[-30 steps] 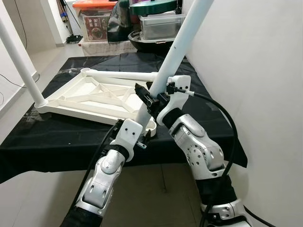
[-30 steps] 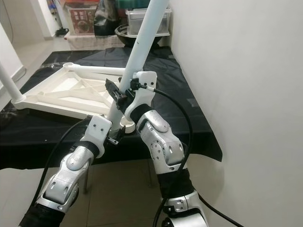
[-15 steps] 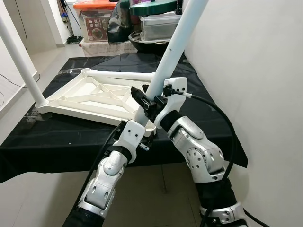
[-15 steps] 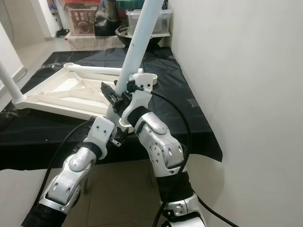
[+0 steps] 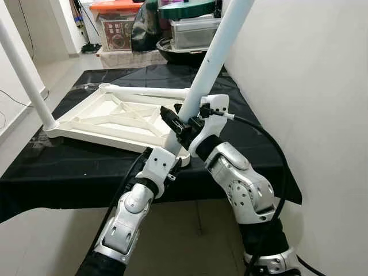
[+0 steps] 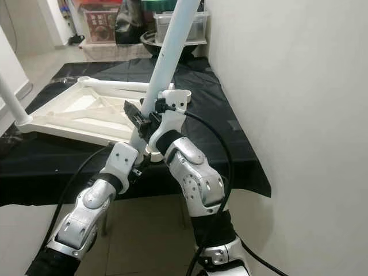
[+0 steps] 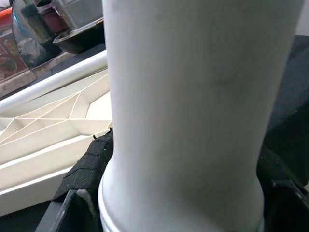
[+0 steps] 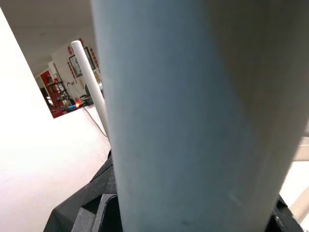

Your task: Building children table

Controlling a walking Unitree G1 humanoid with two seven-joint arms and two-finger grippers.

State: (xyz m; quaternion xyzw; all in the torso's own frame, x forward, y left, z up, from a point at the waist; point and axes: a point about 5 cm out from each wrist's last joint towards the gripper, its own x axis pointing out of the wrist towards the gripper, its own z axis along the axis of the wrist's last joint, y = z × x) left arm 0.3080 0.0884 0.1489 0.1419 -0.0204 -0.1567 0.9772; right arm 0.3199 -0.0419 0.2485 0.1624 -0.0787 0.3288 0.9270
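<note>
While both jaws clamped on leg (image 5: pixel 214 63): pose nearly unchanged.

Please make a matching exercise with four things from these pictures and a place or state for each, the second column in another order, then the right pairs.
1. tabletop
2. held leg
3. loose leg
4. orange lid

A. lying flat along the far rim
B. upside down on the black cloth
C. on a box behind the table
D. tilted, gripped by both the left gripper and right gripper

Pairs: 1-B, 2-D, 3-A, 4-C

Upturned tabletop (image 5: pixel 115 118) on black-draped table (image 5: pixel 69 167)
</note>
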